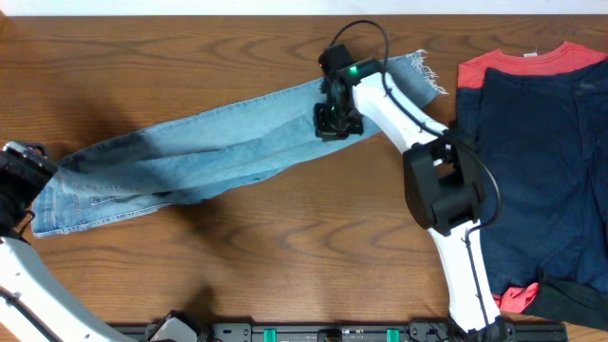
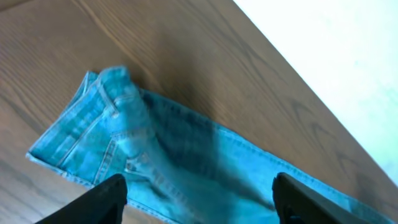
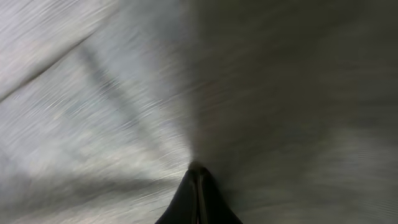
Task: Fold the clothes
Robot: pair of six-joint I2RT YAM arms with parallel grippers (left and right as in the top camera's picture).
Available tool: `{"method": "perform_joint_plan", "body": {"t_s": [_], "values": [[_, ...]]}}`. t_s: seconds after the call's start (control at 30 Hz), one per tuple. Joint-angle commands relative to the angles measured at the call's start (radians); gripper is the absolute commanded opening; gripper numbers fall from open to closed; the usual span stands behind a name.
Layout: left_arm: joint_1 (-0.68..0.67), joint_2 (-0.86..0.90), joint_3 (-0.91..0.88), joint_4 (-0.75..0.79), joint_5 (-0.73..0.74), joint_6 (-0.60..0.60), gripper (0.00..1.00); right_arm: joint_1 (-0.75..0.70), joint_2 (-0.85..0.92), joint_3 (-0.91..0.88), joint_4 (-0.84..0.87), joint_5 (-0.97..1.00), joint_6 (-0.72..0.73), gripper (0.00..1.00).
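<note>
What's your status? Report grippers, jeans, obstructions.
Left gripper open near jeans waistband. Right gripper shut on leg near hem. Jeans folded lengthwise, waist end bunched. Clothes pile at right, not touching.

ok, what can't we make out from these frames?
- Right wrist: all motion blur; right gripper is shut, but whether it pinches the jeans is unreadable.
- Overhead: the right gripper's own body hides its contact with the jeans.
- Left wrist: left gripper finger bases cut off by the bottom edge.
- Overhead: navy garment cut off by the right edge.
</note>
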Motion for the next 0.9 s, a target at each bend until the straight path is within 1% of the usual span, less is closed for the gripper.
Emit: {"method": "perform_joint_plan", "body": {"t_s": [0.0, 0.07, 0.1, 0.17, 0.3, 0.37, 0.43, 0.5, 0.57, 0.63, 0.7, 0.77, 0.8, 0.87], "values": [[-0.001, -0.010, 0.008, -0.037, 0.013, 0.000, 0.78, -0.100, 0.048, -0.010, -0.022, 0.372, 0.053, 0.01], [-0.001, -0.009, 0.008, -0.058, 0.006, 0.007, 0.81, -0.142, 0.048, -0.010, -0.005, 0.476, -0.016, 0.01], [-0.001, -0.009, 0.007, -0.064, 0.002, 0.008, 0.82, -0.165, 0.048, -0.010, 0.008, 0.493, -0.068, 0.01], [-0.001, -0.008, 0.005, -0.067, 0.002, 0.011, 0.82, -0.207, 0.048, -0.010, 0.021, 0.481, -0.146, 0.01], [-0.001, -0.007, 0.005, -0.064, 0.002, 0.013, 0.85, -0.277, 0.048, -0.009, 0.024, 0.467, -0.170, 0.01], [-0.001, 0.000, 0.005, -0.050, 0.002, 0.018, 0.85, -0.303, 0.038, -0.005, 0.019, 0.398, -0.223, 0.03], [-0.003, 0.013, 0.005, -0.045, 0.002, 0.035, 0.86, -0.321, 0.011, -0.003, 0.016, 0.317, -0.274, 0.07], [-0.008, 0.035, 0.005, -0.051, 0.002, 0.076, 0.86, -0.327, -0.023, 0.000, 0.013, 0.276, -0.286, 0.08], [-0.020, 0.067, 0.004, -0.058, 0.003, 0.087, 0.86, -0.327, -0.077, 0.000, 0.012, 0.233, -0.289, 0.10], [-0.046, 0.109, 0.003, -0.071, 0.007, 0.100, 0.86, -0.324, -0.139, 0.000, 0.010, 0.155, -0.309, 0.15], [-0.086, 0.164, 0.000, -0.090, 0.011, 0.153, 0.86, -0.315, -0.200, 0.000, 0.000, 0.062, -0.338, 0.23], [-0.129, 0.220, -0.002, -0.102, 0.011, 0.192, 0.86, -0.303, -0.243, 0.000, -0.008, 0.012, -0.341, 0.31], [-0.151, 0.250, -0.002, -0.093, 0.010, 0.201, 0.86, -0.297, -0.259, 0.000, -0.016, 0.002, -0.341, 0.33], [-0.187, 0.303, -0.002, -0.042, 0.011, 0.202, 0.86, -0.285, -0.275, 0.000, -0.035, -0.032, -0.341, 0.34]]}}
